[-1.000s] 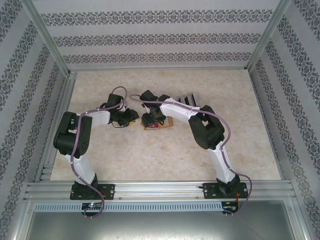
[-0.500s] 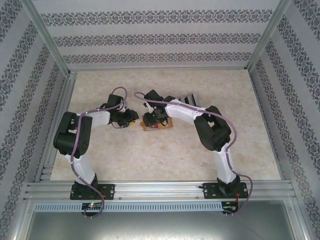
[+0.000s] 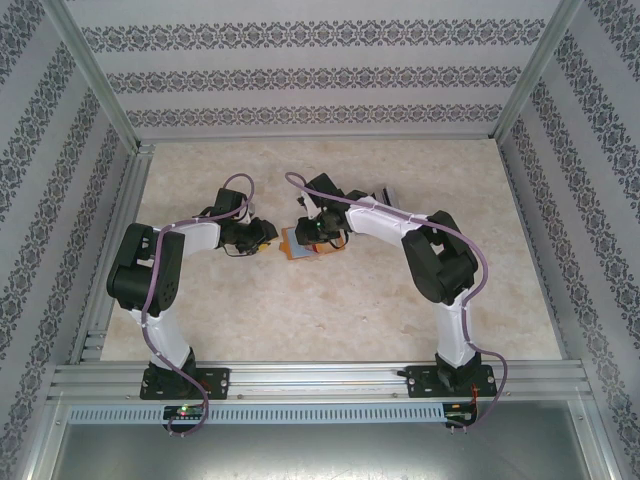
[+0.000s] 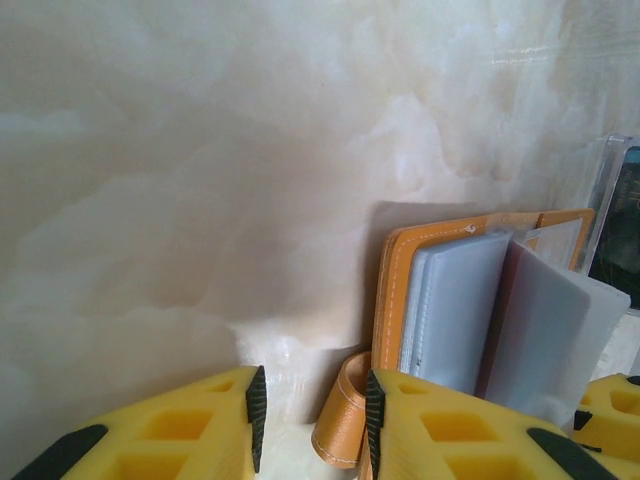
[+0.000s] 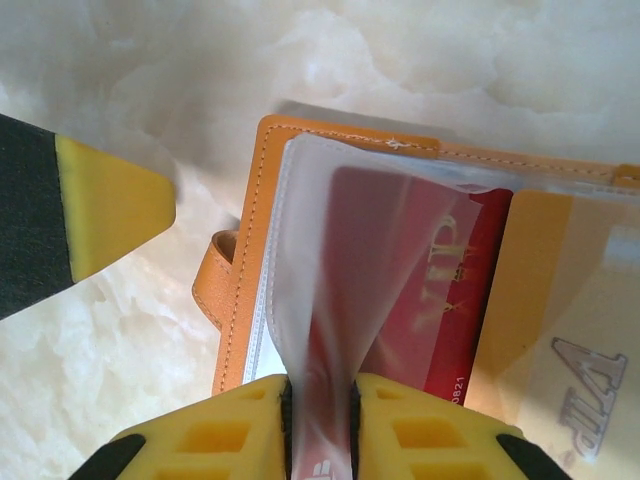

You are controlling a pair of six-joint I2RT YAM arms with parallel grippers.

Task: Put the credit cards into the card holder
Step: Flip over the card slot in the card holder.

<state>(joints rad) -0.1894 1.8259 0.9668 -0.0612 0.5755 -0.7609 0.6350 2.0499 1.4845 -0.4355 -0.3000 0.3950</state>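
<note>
The orange card holder (image 3: pixel 292 248) lies open on the table between both grippers. In the right wrist view its cover (image 5: pixel 245 250) frames clear pockets; a red card (image 5: pixel 440 290) and a gold card (image 5: pixel 560 330) sit inside them. My right gripper (image 5: pixel 320 385) is shut on one clear pocket leaf, lifting it. My left gripper (image 4: pixel 312 400) stands open at the holder's left edge (image 4: pixel 390 290), with the snap strap (image 4: pixel 340 420) between its jaws, against the right finger. The credit cards (image 3: pixel 385 193) peek out behind the right arm.
Patterned walls and aluminium rails box in the marble table (image 3: pixel 250 310) on three sides. The two grippers (image 3: pixel 268 232) (image 3: pixel 312 232) are close together at mid-table. A left fingertip (image 5: pixel 90 210) shows beside the holder in the right wrist view.
The right gripper has closed on the clear pocket leaf and moved slightly away from the bases. The holder stayed about where it was. The left arm stayed put.
</note>
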